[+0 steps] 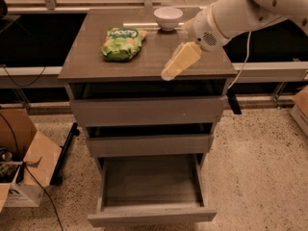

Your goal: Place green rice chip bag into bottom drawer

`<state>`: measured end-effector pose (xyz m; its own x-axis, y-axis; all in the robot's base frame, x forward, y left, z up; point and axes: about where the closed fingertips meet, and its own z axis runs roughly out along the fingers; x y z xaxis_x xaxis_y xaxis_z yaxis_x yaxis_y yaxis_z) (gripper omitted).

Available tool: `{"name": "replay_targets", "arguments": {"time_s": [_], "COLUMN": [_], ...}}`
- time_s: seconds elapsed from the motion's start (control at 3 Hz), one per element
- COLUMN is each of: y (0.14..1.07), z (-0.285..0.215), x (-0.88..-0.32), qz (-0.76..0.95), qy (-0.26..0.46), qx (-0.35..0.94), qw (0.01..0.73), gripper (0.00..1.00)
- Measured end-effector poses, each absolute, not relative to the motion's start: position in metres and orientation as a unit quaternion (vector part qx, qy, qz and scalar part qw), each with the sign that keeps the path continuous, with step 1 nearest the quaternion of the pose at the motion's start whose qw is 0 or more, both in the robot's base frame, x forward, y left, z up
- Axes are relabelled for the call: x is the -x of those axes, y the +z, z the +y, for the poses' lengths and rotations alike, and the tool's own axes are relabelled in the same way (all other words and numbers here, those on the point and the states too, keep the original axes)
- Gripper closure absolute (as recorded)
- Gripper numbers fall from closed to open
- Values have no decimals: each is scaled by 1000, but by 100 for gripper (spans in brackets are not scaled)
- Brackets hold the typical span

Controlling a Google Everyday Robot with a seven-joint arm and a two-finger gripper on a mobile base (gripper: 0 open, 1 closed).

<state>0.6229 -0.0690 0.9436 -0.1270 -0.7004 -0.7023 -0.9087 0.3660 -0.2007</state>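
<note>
The green rice chip bag (122,43) lies on the grey cabinet's top (96,64), left of centre. The bottom drawer (151,182) is pulled out and open, and its flat grey floor is bare. My gripper (168,73) is cream-coloured and hangs from the white arm (236,13) that comes in from the upper right. It is over the cabinet top's front edge, to the right of the bag and a little nearer than it. It is apart from the bag and holds nothing.
A white bowl (168,17) stands at the back of the cabinet top. The two upper drawers (147,110) are slightly ajar. An open cardboard box (24,167) sits on the floor at left, another box (301,107) at the right edge. A railing runs behind the cabinet.
</note>
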Motion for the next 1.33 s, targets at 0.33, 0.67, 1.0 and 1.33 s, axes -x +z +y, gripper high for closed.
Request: {"name": "replay_targets", "arguments": {"time_s": [0.33, 0.67, 1.0, 1.33], "y": [956, 943, 937, 929], "z": [-69, -62, -44, -18], "x": [-630, -620, -649, -689], "qz": [733, 748, 747, 730], "qy": [138, 140, 136, 141], "qx": [543, 523, 492, 491], "qw": [386, 384, 426, 454], "gripper": [0, 0, 0, 0]}}
